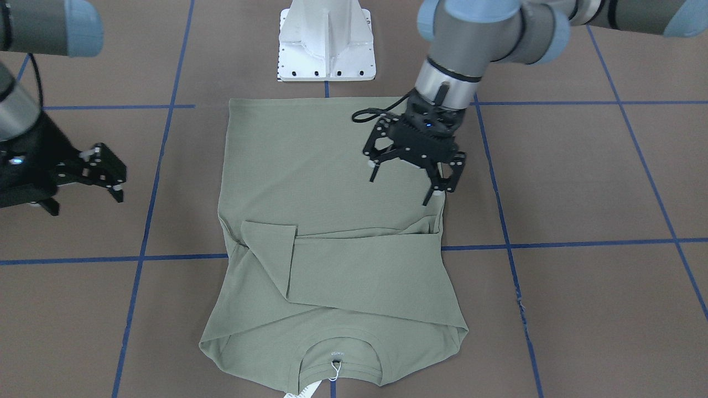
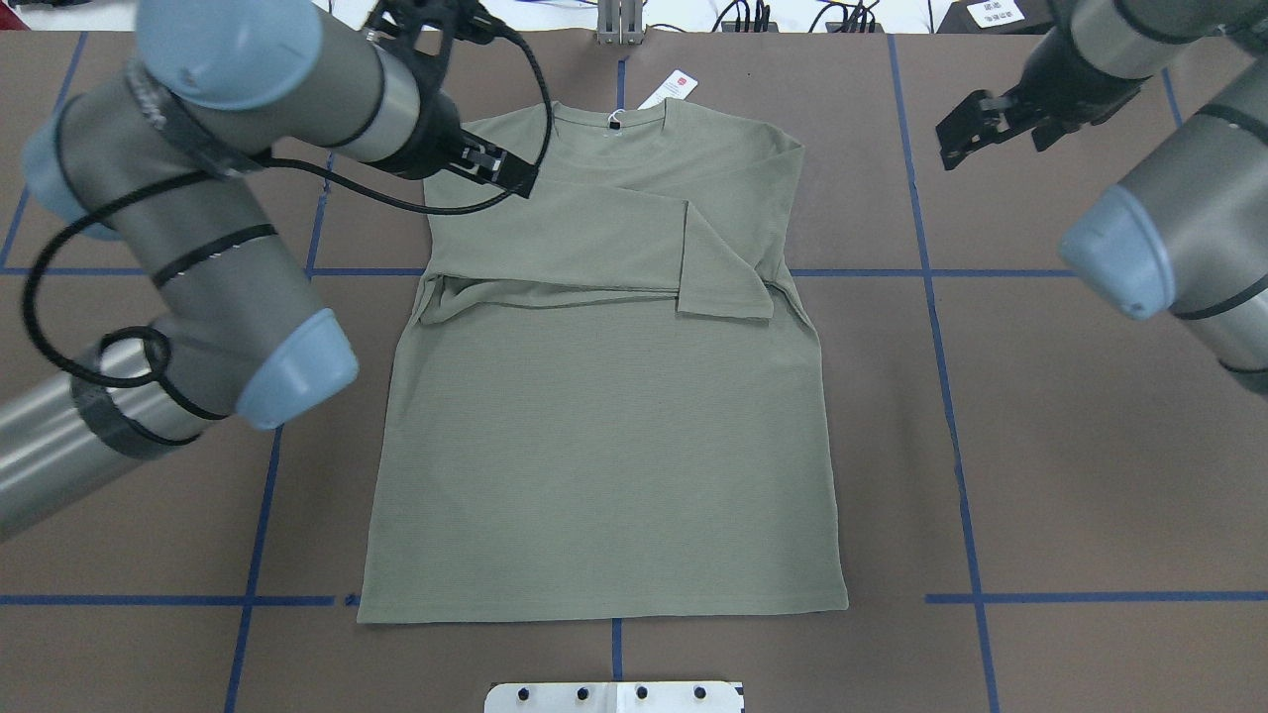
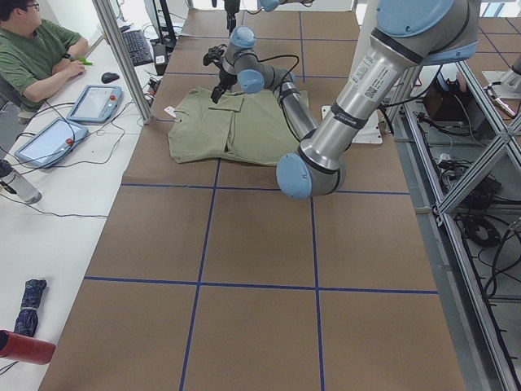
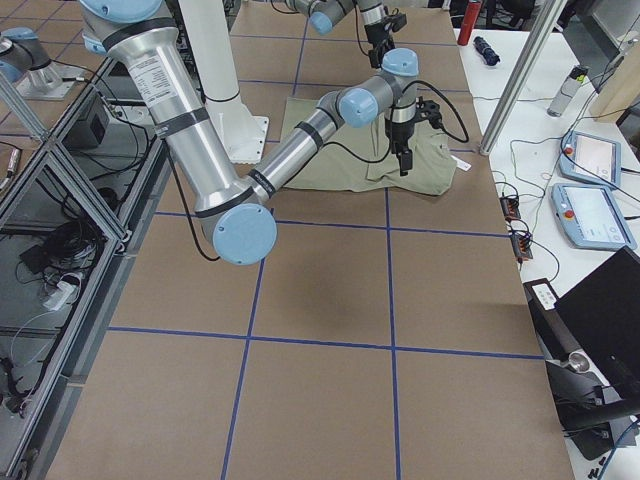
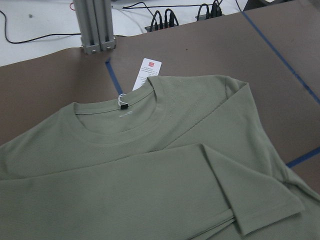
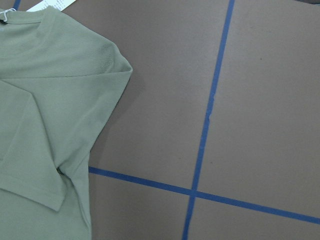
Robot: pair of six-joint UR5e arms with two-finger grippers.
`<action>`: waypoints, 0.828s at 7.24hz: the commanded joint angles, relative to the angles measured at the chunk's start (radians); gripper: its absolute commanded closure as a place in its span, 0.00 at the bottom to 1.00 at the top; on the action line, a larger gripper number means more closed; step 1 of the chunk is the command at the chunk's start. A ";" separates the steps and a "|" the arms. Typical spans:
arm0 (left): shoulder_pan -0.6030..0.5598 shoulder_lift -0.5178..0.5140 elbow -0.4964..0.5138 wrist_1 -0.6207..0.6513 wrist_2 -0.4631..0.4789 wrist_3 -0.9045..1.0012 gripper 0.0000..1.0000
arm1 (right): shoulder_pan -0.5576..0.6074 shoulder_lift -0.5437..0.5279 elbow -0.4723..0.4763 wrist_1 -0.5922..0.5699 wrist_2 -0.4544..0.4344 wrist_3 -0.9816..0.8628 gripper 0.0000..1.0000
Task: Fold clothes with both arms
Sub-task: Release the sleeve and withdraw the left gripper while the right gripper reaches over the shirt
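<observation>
Blue tape lines (image 2: pixel 948 396) crossed the brown table (image 2: pixel 1090 446), and a white pedestal base (image 1: pixel 326 44) stood at one long edge. Along the opposite edge ran a white desk (image 3: pixel 57 236). There a seated person (image 3: pixel 37 49) had a keyboard (image 3: pixel 138 47), a mouse (image 3: pixel 110 77) and two tablets (image 3: pixel 94 102) close by. Nearer, a red bottle (image 3: pixel 24 348) lay on the desk.

1. Seen from the overhead view, the shirt (image 2: pixel 594 446) is spread on the middle of the tabletop (image 2: pixel 1040 446), with its collar (image 2: pixel 609 124) at 12 o'clock and its hem at 6 o'clock.
2. One sleeve (image 2: pixel 594 228) is laid across the chest, its cuff (image 2: pixel 723 287) towards 3 o'clock.
3. The hang tag (image 2: pixel 676 87) is found just beyond the collar, at 1 o'clock.
4. The left hand (image 1: pixel 402 185) is placed over the shirt's edge at 10 o'clock.
5. The right hand (image 2: pixel 991 139) is kept at 2 o'clock, well apart from the shirt.
6. The pedestal base (image 2: pixel 614 697) is set near the hem, at 6 o'clock.
</observation>
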 commanded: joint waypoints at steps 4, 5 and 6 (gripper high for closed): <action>-0.237 0.400 -0.108 -0.115 -0.207 0.393 0.00 | -0.377 0.336 -0.360 -0.002 -0.462 0.443 0.18; -0.237 0.477 -0.101 -0.242 -0.210 0.319 0.00 | -0.392 0.353 -0.404 -0.002 -0.494 0.444 0.23; -0.233 0.508 -0.098 -0.334 -0.210 0.172 0.03 | -0.398 0.364 -0.446 0.018 -0.501 0.456 0.26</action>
